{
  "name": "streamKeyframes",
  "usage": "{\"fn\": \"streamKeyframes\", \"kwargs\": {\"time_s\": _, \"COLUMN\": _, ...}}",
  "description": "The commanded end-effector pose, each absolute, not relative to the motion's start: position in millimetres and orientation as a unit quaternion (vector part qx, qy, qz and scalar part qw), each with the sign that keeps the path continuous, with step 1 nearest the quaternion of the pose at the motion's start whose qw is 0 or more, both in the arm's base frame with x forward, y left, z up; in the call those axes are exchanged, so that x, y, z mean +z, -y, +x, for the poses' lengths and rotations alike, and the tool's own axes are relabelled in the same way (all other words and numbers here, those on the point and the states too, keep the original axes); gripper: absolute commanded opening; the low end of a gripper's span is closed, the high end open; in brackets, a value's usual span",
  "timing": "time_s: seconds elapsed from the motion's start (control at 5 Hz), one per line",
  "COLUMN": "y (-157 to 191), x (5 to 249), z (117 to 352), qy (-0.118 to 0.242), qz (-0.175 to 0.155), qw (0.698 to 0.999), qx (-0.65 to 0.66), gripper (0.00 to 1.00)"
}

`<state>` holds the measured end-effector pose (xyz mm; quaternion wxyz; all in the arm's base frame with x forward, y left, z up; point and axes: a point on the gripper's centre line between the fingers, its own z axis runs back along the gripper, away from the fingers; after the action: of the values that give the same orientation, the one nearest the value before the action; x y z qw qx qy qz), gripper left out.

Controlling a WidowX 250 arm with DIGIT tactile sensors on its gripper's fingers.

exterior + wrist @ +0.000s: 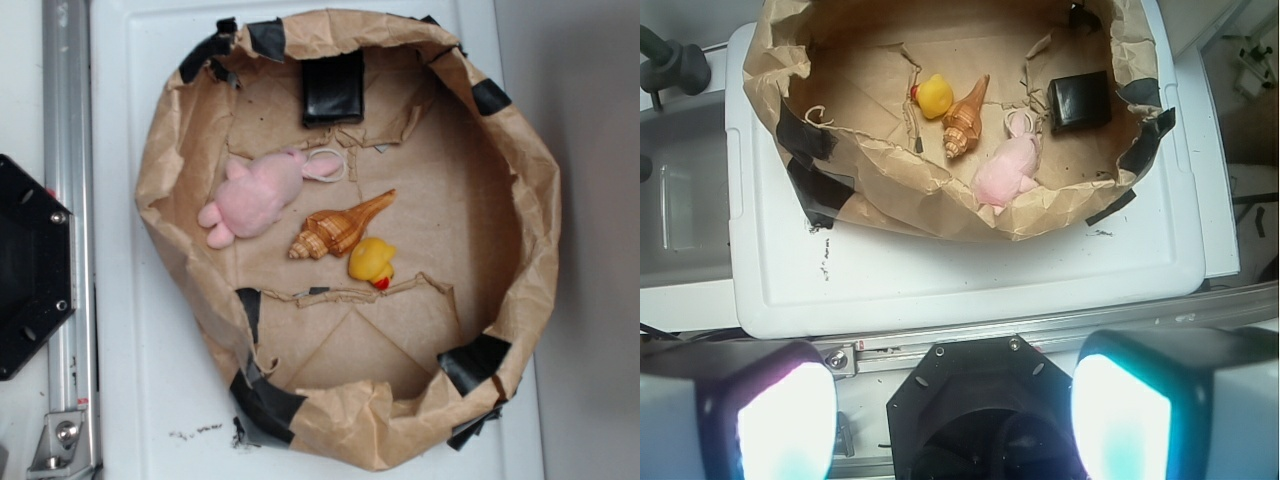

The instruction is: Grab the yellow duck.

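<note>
The yellow duck (372, 263) (934, 96), small and glossy with a red beak, lies on the floor of a brown paper-walled ring (540, 200) (890, 190). An orange-brown conch shell (338, 228) (966, 118) touches it on one side. My gripper (953, 420) is high above the robot base, well outside the ring and far from the duck. Its two glowing pads (785, 425) stand wide apart with nothing between them. The exterior view does not show the gripper.
A pink plush animal (255, 198) (1006, 170) lies beside the shell. A black box (332, 88) (1081, 100) sits against the ring's wall. The ring rests on a white tray (130, 330) (940, 270). A metal rail (70, 200) and the black base (30, 265) (985, 410) flank it.
</note>
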<state>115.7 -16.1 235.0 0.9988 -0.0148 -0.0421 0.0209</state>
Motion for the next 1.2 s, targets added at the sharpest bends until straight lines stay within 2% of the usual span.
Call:
{"fn": "streamKeyframes", "kwargs": {"time_s": 0.0, "y": 16.1, "x": 235.0, "z": 115.7, "qy": 0.042, "qz": -0.015, "qw": 0.999, "qx": 0.021, "gripper": 1.00}}
{"fn": "streamKeyframes", "kwargs": {"time_s": 0.2, "y": -3.4, "x": 234.8, "z": 150.3, "qy": 0.058, "qz": 0.006, "qw": 0.997, "qx": -0.044, "gripper": 1.00}}
{"fn": "streamKeyframes", "kwargs": {"time_s": 0.4, "y": -12.0, "x": 228.5, "z": 178.1, "qy": 0.061, "qz": -0.001, "qw": 0.991, "qx": -0.123, "gripper": 1.00}}
{"fn": "streamKeyframes", "kwargs": {"time_s": 0.6, "y": -10.0, "x": 205.9, "z": 213.5, "qy": 0.060, "qz": 0.011, "qw": 0.968, "qx": -0.243, "gripper": 1.00}}
{"fn": "streamKeyframes", "kwargs": {"time_s": 0.8, "y": -8.4, "x": 178.3, "z": 242.6, "qy": 0.059, "qz": 0.026, "qw": 0.949, "qx": -0.308, "gripper": 1.00}}
{"fn": "streamKeyframes", "kwargs": {"time_s": 1.0, "y": -17.4, "x": 154.3, "z": 265.6, "qy": 0.098, "qz": 0.024, "qw": 0.942, "qx": -0.319, "gripper": 1.00}}
